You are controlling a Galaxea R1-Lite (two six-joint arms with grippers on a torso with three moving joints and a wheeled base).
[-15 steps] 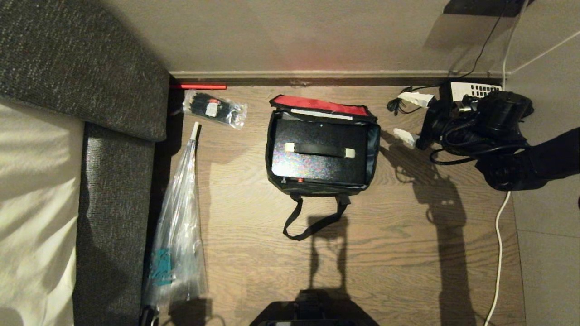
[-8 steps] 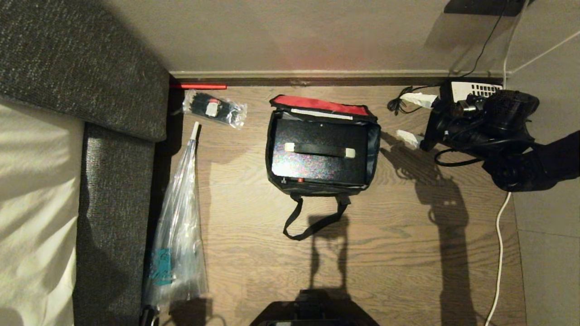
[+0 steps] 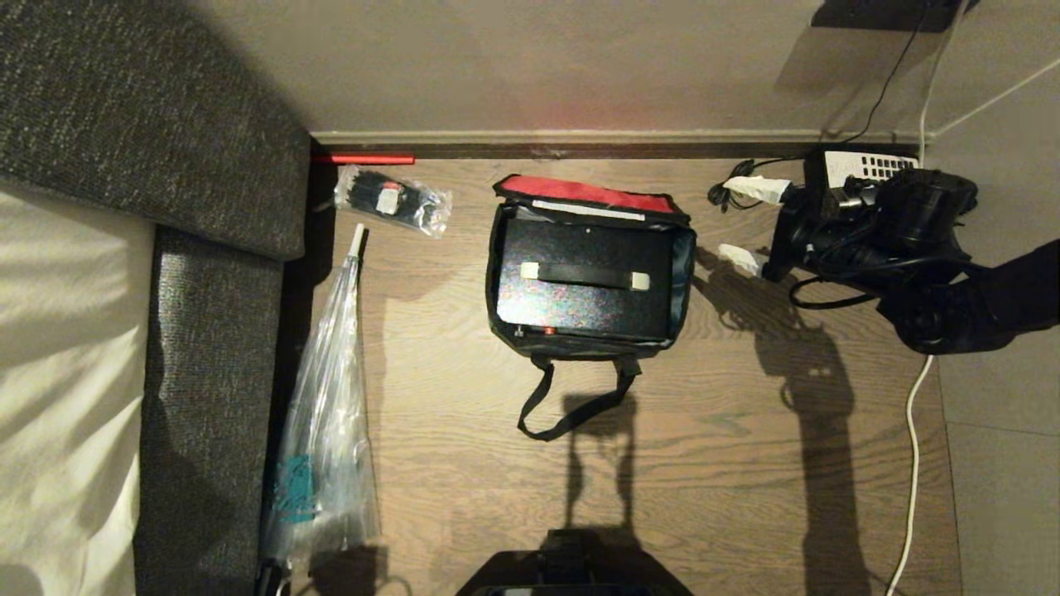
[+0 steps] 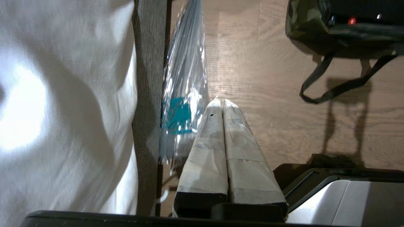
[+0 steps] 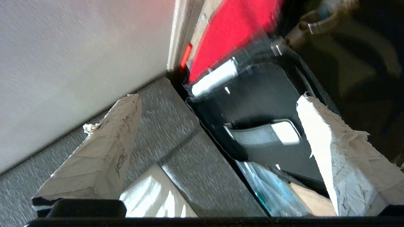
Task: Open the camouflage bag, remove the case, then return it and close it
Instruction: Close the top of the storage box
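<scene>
Grey sofa fabric (image 3: 215, 273) and a clear plastic bag (image 3: 327, 414) are seen on the left; beside them the left gripper (image 4: 223, 105) hangs parked, its fingers pressed together. At centre the camouflage bag (image 3: 590, 346) stands on the wood floor (image 3: 464, 397), lid thrown back, the case (image 3: 584, 285) lying inside. On the right, the right gripper (image 3: 749, 219) is spread wide and empty; over the last second it has barely shifted beside the bag, so the case's removal is judged not yet begun.

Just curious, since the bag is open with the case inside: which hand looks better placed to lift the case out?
The right hand. It is open beside the camouflage bag, facing the case and its handle. The left hand is shut, off near the sofa.
</scene>
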